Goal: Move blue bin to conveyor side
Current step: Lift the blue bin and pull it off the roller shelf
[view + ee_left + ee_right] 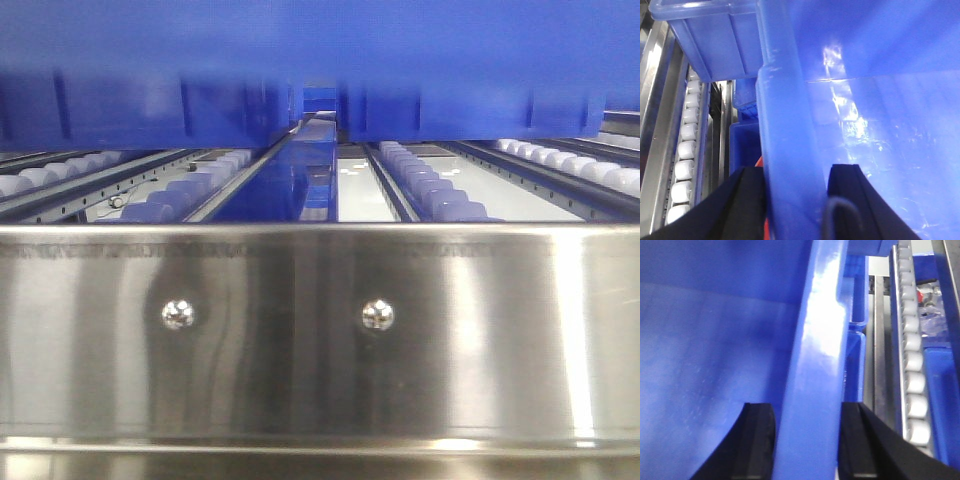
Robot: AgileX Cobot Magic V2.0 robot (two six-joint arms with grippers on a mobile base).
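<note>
Straddling the rim of the blue bin, the left gripper pinches it at the bottom of its wrist view, and the right gripper clamps the rim the same way low in its own view. Seen from the front, the bin fills the top of the frame above rows of pale rollers, with a steel rail across the lower half.

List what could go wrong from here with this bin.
The left end effector and right end effector pinch only the smooth rim of the large glossy blue plastic bin; it may slip or tilt.
The bin's underside hangs low over the white roller tracks, behind the shiny stainless-steel rail; it may snag on either.
</note>
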